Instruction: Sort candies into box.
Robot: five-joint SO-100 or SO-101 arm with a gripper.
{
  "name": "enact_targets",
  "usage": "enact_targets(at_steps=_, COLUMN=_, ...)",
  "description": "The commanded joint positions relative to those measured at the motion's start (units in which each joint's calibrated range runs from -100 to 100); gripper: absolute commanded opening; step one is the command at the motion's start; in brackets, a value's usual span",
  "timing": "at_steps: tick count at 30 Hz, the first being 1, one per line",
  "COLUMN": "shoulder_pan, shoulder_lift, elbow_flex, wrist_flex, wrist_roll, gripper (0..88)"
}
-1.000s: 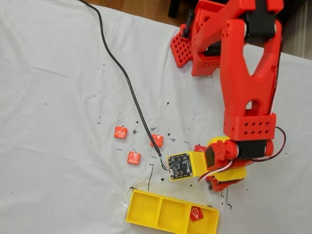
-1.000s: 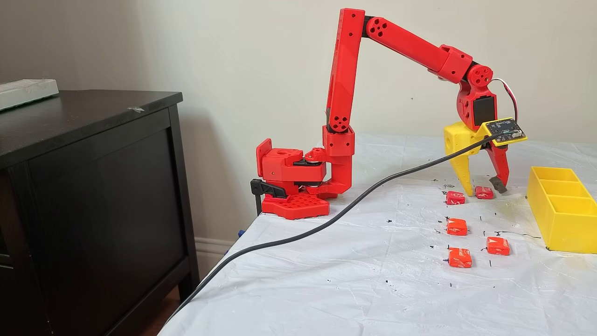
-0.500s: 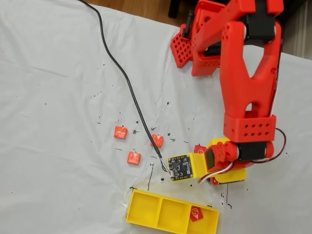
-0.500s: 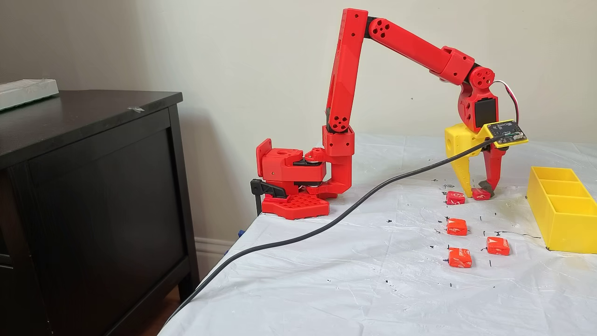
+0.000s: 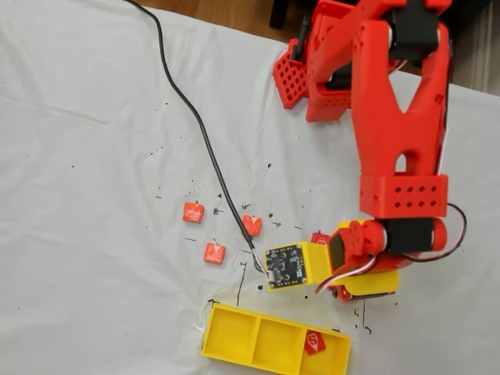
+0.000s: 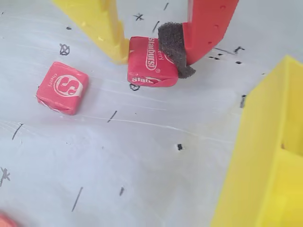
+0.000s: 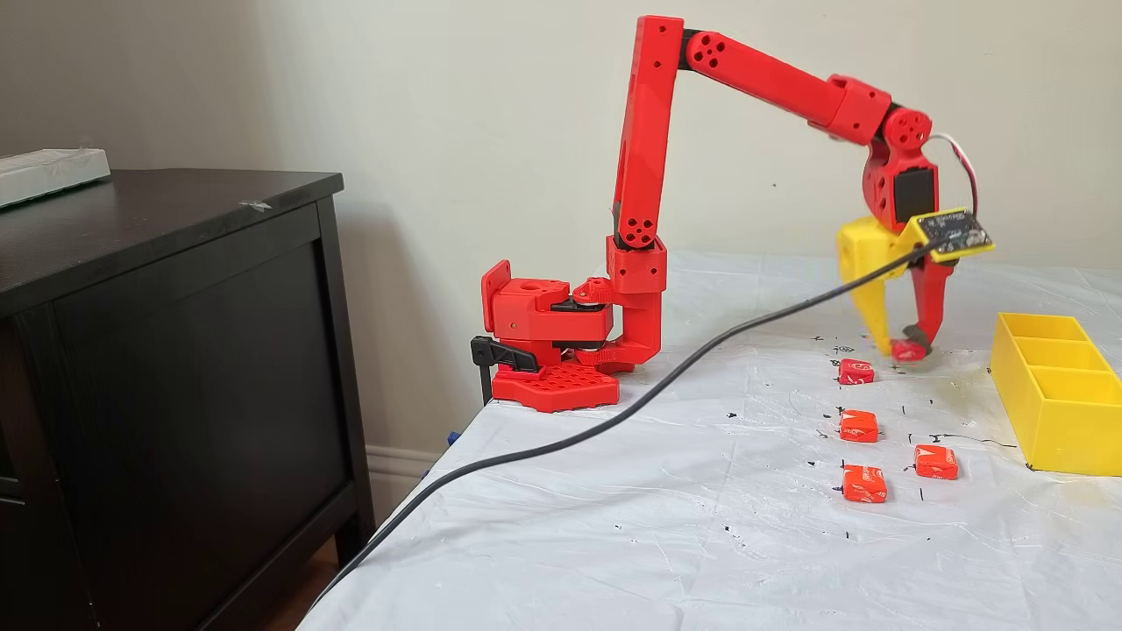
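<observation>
White plastic sheeting (image 7: pixel 666 526) speckled with ink marks covers the table. On it, the gripper (image 6: pixel 151 56) is clamped on one candy (image 6: pixel 150 63), yellow finger one side, foam pad the other, just off the sheet near the box (image 7: pixel 1052 394). Light and slightly soft, it probably suits a pinch across its flat sides; the wrapper may slip. I count six candies: one held, four loose, one (image 5: pixel 313 342) boxed.

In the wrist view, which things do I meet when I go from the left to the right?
Loose candy → yellow finger → held candy in the claw → foam-padded red finger → yellow box.
</observation>
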Motion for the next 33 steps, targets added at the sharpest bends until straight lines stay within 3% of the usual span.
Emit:
enact_targets(at_steps=1, shoulder_pan=2.6, shoulder_lift=-9.8, elbow_flex=-11.4, wrist_flex=2.1, wrist_roll=0.0, gripper=0.2)
enact_targets(at_steps=20, shoulder_pan=15.4, shoulder_lift=5.3, elbow_flex=-37.9, wrist_flex=5.5, wrist_roll=2.8, gripper=0.2)
enact_targets(at_steps=33, shoulder_pan=12.0, shoulder_lift=5.6, elbow_flex=-30.2, wrist_flex=5.0, wrist_roll=3.7, gripper=0.2)
